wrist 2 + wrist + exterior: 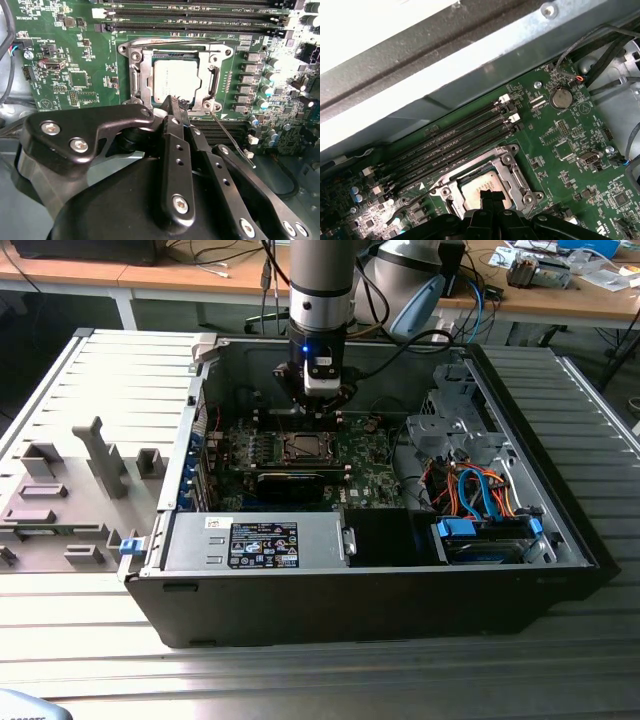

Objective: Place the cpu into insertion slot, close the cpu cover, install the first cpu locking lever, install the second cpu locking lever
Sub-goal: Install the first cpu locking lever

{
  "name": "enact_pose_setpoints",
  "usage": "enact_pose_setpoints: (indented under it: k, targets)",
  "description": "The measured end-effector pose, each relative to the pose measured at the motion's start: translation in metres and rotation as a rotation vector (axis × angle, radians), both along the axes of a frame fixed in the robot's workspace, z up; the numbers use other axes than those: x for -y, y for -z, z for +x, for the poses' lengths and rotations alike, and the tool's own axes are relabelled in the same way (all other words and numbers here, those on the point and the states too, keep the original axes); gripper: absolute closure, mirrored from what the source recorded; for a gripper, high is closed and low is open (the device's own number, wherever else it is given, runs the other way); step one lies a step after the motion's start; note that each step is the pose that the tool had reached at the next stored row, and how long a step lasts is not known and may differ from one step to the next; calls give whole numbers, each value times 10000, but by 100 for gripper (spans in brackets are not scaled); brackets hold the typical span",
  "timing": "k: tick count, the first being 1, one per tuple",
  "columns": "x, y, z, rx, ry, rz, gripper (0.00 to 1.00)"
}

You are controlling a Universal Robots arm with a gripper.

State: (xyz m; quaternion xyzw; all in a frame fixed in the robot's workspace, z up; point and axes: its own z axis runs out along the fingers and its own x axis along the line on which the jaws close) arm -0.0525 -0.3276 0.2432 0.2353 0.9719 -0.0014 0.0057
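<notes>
Pincer [172,102] pressed together, tips at the chip's six o'clock edge in the second wrist view. The chip [176,80] lies in the socket [137,80], cover [216,75] apparently down around it. Judging so, a locking lever [231,138] comes next, needing a sideways hook under its catch.

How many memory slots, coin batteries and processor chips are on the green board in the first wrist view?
Long black memory slots: 4
Round silver coin battery: 1
Small flat square silver-grey cpu: 1
Total: 6
</notes>
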Motion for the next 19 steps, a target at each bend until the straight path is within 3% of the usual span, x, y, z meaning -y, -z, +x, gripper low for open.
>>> enact_pose_setpoints:
  k: [19]
  targets:
    - [0,0,0,0,-543,-1,89]
